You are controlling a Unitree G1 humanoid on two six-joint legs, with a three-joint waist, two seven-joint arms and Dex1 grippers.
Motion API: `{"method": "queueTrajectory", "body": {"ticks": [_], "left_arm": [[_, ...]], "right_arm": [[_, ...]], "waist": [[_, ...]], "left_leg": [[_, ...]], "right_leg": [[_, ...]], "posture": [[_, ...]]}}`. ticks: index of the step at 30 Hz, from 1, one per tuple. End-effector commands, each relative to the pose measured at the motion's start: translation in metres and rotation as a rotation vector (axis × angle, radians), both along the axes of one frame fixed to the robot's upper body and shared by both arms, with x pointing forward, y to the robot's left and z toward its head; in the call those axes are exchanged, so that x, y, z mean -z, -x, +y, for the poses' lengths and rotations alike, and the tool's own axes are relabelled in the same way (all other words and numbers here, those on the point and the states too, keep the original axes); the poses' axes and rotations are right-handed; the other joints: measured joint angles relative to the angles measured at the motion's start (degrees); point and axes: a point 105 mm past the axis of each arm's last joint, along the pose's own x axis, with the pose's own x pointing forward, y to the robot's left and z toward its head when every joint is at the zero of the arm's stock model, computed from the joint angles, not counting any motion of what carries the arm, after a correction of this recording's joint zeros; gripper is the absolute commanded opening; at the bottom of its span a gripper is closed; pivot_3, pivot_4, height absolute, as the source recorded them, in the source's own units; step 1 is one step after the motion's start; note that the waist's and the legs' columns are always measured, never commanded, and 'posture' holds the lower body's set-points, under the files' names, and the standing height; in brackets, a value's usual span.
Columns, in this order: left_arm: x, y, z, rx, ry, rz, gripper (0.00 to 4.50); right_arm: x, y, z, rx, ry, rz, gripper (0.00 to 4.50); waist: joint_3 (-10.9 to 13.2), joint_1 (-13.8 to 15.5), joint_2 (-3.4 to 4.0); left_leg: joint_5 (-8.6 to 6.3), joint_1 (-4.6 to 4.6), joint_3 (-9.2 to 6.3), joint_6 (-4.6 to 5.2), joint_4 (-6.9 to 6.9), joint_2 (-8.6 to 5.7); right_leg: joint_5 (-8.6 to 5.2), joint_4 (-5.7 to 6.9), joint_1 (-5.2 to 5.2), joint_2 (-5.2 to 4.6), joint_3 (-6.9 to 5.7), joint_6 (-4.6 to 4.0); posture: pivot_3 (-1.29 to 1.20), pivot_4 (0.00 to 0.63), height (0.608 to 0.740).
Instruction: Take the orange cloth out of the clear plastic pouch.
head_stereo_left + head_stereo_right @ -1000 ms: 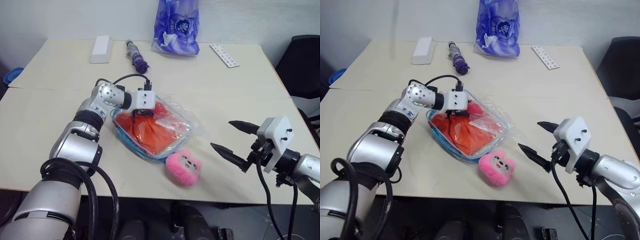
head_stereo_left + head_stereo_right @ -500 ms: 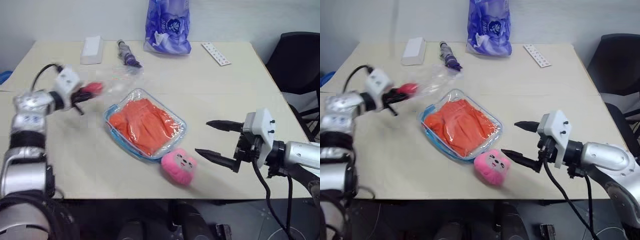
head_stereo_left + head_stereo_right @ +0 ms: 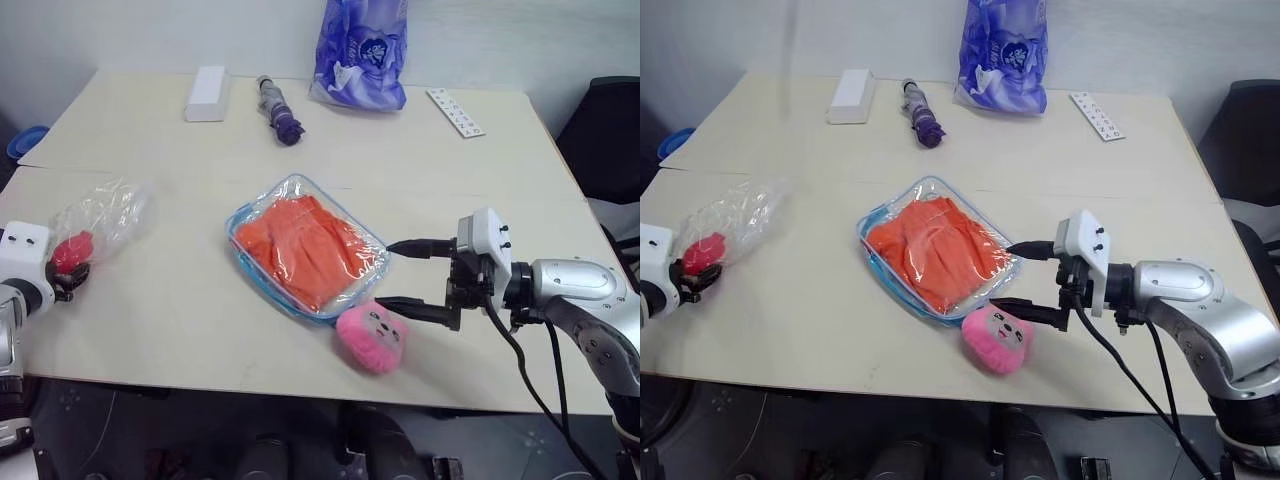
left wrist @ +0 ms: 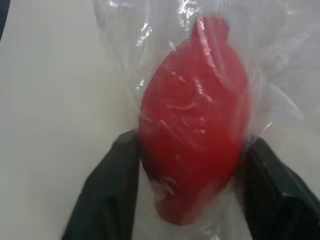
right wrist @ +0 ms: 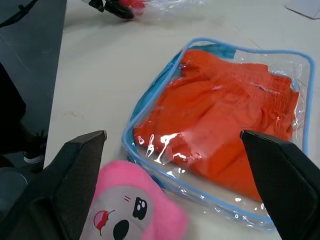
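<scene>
On my bench (image 3: 180,310) a pink plush toy with a face (image 3: 371,338) sits near the front edge. Far to my left lies a thin clear bag (image 3: 100,220) with a small red item (image 3: 70,251) inside it, close to the bench's left edge. Along the far side I see a white box (image 3: 207,94), then a dark purple folded umbrella (image 3: 278,111) beside it, a blue-purple printed plastic bag (image 3: 362,53) standing against the wall, and a white strip with dots (image 3: 455,111) lying flat. A black chair (image 3: 605,135) stands off to my right.
</scene>
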Motion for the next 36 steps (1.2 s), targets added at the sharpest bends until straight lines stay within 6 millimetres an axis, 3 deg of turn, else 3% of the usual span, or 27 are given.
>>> {"method": "queueTrajectory", "body": {"ticks": [1, 5, 8, 10, 13, 16, 21, 24, 28, 31, 36], "left_arm": [[-0.041, 0.012, 0.011, -0.048, 0.014, -0.113, 3.88], [-0.076, 0.020, 0.009, 0.019, 0.070, -0.201, 3.88], [-0.117, 0.029, -0.032, 0.374, -0.018, -0.199, 3.88], [-0.125, 0.033, -0.074, 0.670, -0.142, -0.122, 3.88], [-0.104, 0.023, -0.117, 1.009, -0.403, 0.061, 3.88], [-0.088, -0.011, -0.140, 1.169, -0.617, 0.087, 3.88], [-0.070, -0.059, -0.178, 1.374, -0.780, 0.075, 3.88], [-0.057, -0.071, -0.194, 1.481, -0.822, 0.097, 3.88], [-0.050, -0.079, -0.205, 1.553, -0.853, 0.130, 3.88], [-0.062, -0.082, -0.210, 1.559, -0.805, 0.096, 3.88], [-0.069, -0.075, -0.188, 1.547, -0.826, 0.161, 3.88]], "right_arm": [[-0.008, 0.003, -0.001, -0.019, -0.007, -0.046, 4.50], [-0.008, 0.005, -0.006, -0.006, -0.012, -0.044, 4.50], [-0.010, 0.009, -0.012, 0.018, -0.021, -0.041, 4.50], [-0.010, 0.013, -0.014, 0.037, -0.027, -0.042, 4.50], [-0.009, 0.018, -0.016, 0.060, -0.028, -0.044, 4.50], [-0.010, 0.021, -0.017, 0.087, -0.026, -0.057, 4.50], [-0.013, 0.029, -0.021, 0.145, -0.035, -0.073, 4.50], [-0.013, 0.035, -0.023, 0.180, -0.035, -0.075, 4.50], [-0.010, 0.039, -0.025, 0.233, -0.030, -0.078, 4.50], [-0.010, 0.042, -0.028, 0.260, -0.031, -0.078, 4.50], [-0.009, 0.047, -0.029, 0.268, -0.026, -0.069, 4.50]], "waist": [[0.00, -0.13, 0.00], [0.00, -0.51, -0.01], [0.00, -0.55, -0.01], [0.01, -0.49, 0.01], [0.05, 0.12, 0.30], [0.03, 0.42, 0.76], [0.03, -0.36, 0.44], [0.04, -0.79, 0.41], [0.05, -1.07, 0.34], [0.04, -1.07, 0.29], [0.02, -1.29, 0.23]], "left_leg": [[0.00, 0.01, 0.00, -0.02, 0.00, 0.01], [0.00, 0.03, 0.03, -0.12, 0.00, 0.06], [0.00, 0.04, 0.02, -0.13, 0.00, 0.06], [-0.02, 0.02, 0.03, -0.16, 0.00, 0.06], [-0.03, 0.03, -0.01, -0.18, 0.00, 0.03], [0.01, 0.10, 0.17, -0.14, 0.00, -0.10], [0.06, -0.04, 0.96, -0.25, -0.02, -0.12], [0.06, -0.03, 1.10, -0.26, -0.08, -0.10], [0.06, -0.02, 1.11, -0.22, -0.07, -0.13], [0.07, -0.01, 1.09, -0.19, -0.04, -0.16], [0.06, 0.00, 1.05, -0.15, -0.03, -0.15]], "right_leg": [[0.00, 0.00, 0.00, 0.02, -0.01, 0.00], [0.00, 0.03, 0.00, 0.08, 0.01, -0.01], [-0.01, 0.01, 0.00, 0.08, 0.01, -0.02], [-0.04, 0.01, -0.02, 0.07, 0.00, -0.07], [-0.06, -0.04, 0.01, 0.03, -0.05, -0.10], [-0.05, -0.20, 0.14, -0.08, 0.00, -0.08], [-0.02, 0.06, 0.25, 0.40, 0.18, -0.03], [-0.02, 0.03, 0.16, 0.49, 0.21, -0.04], [-0.01, 0.05, 0.16, 0.43, 0.19, -0.03], [0.00, 0.09, 0.17, 0.38, 0.25, -0.01], [0.00, 0.09, 0.18, 0.39, 0.23, -0.01]], "posture": [[0.00, 0.150, 0.740], [0.00, 0.150, 0.740], [0.00, 0.150, 0.740], [0.00, 0.150, 0.740], [0.00, 0.150, 0.740], [0.00, 0.150, 0.740], [0.00, 0.150, 0.740], [0.00, 0.150, 0.740], [0.00, 0.150, 0.740], [0.00, 0.150, 0.740], [0.00, 0.150, 0.740]]}}
